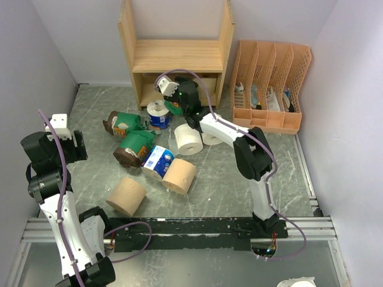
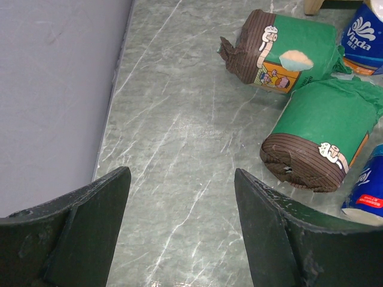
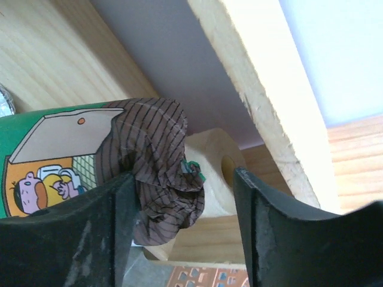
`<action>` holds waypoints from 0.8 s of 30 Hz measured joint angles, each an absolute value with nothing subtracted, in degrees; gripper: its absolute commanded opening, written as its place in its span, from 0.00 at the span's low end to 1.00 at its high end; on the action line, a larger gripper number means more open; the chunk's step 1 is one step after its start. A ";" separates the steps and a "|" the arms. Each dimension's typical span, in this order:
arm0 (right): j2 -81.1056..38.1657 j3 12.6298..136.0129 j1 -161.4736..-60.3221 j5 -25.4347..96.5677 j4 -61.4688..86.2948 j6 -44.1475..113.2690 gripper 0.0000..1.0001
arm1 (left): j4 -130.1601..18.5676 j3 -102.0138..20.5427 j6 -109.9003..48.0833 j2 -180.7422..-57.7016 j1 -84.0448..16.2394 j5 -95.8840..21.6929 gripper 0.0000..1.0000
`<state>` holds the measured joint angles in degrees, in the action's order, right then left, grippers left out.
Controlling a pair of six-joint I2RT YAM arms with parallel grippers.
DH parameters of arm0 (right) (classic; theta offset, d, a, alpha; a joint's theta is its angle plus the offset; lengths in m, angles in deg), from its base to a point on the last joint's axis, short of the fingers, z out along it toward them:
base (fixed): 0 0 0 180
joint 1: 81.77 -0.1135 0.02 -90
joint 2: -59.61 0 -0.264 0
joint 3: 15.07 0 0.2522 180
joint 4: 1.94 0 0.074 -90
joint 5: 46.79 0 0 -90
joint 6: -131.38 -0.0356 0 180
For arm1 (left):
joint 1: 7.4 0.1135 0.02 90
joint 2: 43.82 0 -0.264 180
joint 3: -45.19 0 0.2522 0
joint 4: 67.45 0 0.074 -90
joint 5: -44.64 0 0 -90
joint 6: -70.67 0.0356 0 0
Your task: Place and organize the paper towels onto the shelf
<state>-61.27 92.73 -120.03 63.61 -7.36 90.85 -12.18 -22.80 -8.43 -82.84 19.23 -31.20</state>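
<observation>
Grey marbled tabletop enclosed by 3 pale, seemingly lavender walls.

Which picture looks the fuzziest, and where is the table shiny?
Right wrist view is fuzziest: the green-wrapped roll and shelf sit close to the lens. Left wrist view is sharp, with a pale sheen on the table. Top view has even light, soft shadows.

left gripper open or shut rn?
Open. In the left wrist view the left gripper has its fingers wide apart, with only bare table between them.
</observation>
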 measured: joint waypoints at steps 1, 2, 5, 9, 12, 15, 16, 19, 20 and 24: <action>-61.27 93.80 -119.70 62.19 -5.57 90.06 0.68 | -12.18 -22.80 -8.43 -82.93 19.23 -31.20 0.81; -61.27 94.69 -119.44 60.88 -4.11 89.43 0.69 | -12.18 -22.80 -8.43 -83.02 19.23 -31.20 0.81; -61.27 97.54 -118.65 56.55 1.18 87.83 0.76 | -12.18 -22.80 -8.43 -83.30 19.23 -31.20 0.81; -61.47 100.94 -118.20 51.37 7.65 86.13 0.80 | -12.18 -22.80 -8.43 -83.65 19.23 -31.20 0.81; -62.06 103.57 -118.20 47.81 12.24 84.88 0.82 | -12.18 -22.76 -8.43 -83.69 19.23 -31.20 0.81; -62.17 104.75 -118.22 45.47 15.76 83.94 0.83 | -12.18 -22.76 -8.43 -83.74 19.23 -31.20 0.81; -62.17 104.90 -118.22 45.01 16.55 83.70 0.84 | -12.18 -22.76 -8.43 -83.80 19.23 -31.20 0.81; -62.17 105.34 -118.24 42.74 19.74 82.67 0.88 | -12.18 -22.74 -8.43 -83.96 19.23 -31.20 0.81; -62.17 105.82 -118.30 41.84 21.47 82.32 0.88 | -12.18 -22.74 -8.43 -83.96 19.23 -31.20 0.81; -63.80 108.94 -118.50 37.89 29.40 81.01 0.88 | -12.18 -22.72 -8.43 -83.96 19.23 -31.20 0.81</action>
